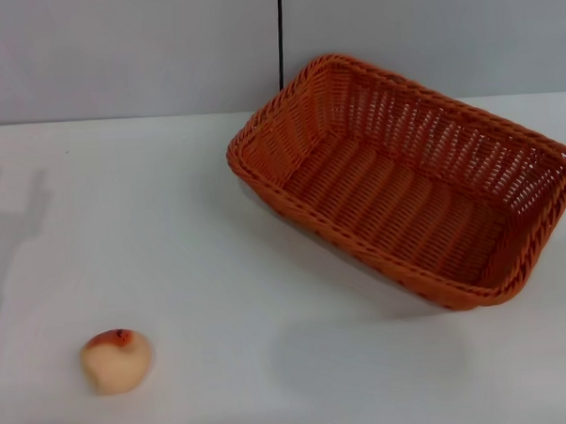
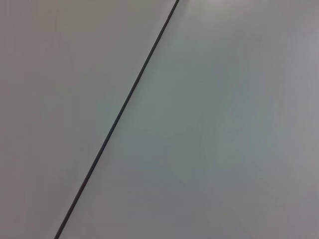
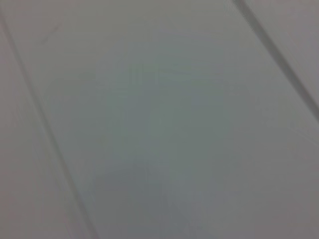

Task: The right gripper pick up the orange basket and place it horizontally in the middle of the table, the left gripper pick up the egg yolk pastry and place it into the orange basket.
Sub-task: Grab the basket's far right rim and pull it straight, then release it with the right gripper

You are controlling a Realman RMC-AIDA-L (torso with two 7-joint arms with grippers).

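Right wrist view | we see only a plain pale grey surface (image 3: 164, 124) filling the frame | one dark line (image 3: 279, 55) crosses a corner diagonally | a fainter line (image 3: 35, 114) slants along the opposite side | we make out no gripper fingers or objects here

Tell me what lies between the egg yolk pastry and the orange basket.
Nothing: in the head view only bare white table separates the egg yolk pastry from the orange basket.
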